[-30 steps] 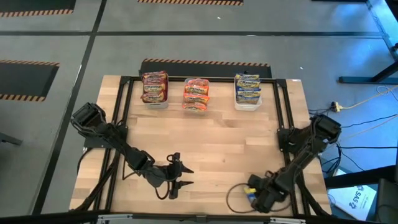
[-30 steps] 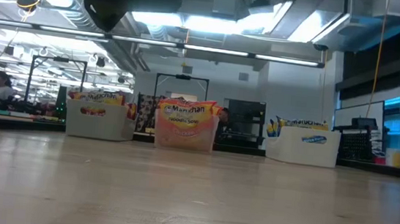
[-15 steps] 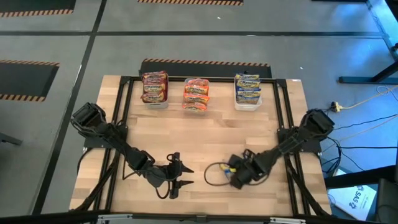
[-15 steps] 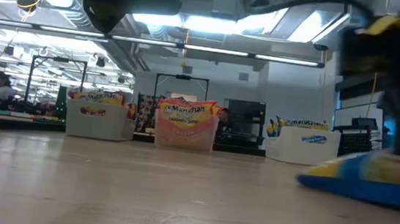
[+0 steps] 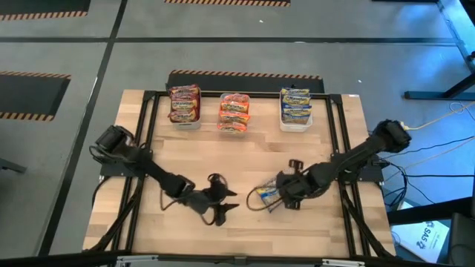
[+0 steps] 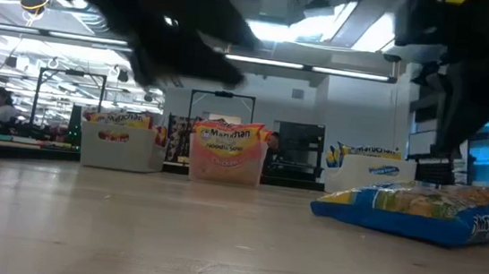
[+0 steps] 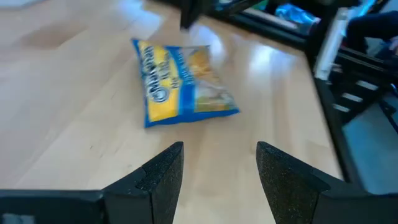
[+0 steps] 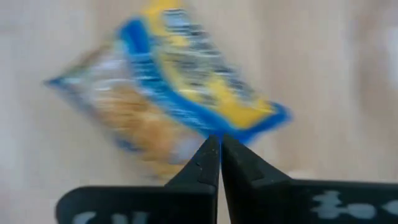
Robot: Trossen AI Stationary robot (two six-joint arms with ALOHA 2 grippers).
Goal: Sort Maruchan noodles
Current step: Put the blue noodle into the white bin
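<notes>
A blue-yellow-white Maruchan noodles packet is at the table's middle right, also in the low view and the left wrist view. My right gripper is shut above it. My left gripper stands open just left of the packet, its fingers pointing at it with nothing between them. At the far edge stand three bins of packets: dark red, pink-orange and blue. My right gripper holds its two shut fingertips over the packet, coming steeply from above. The packet lies nearly flat at table height. It rests on the wood.
A black metal frame runs along the table's sides and far edge. Bare wood lies between the grippers and the bins. The low view shows a room with desks beyond the bins.
My right gripper has carried the blue packet from the near right corner toward the table's middle, rolling its wrist on the way. My left gripper has shifted a little toward the right, toward the packet.
</notes>
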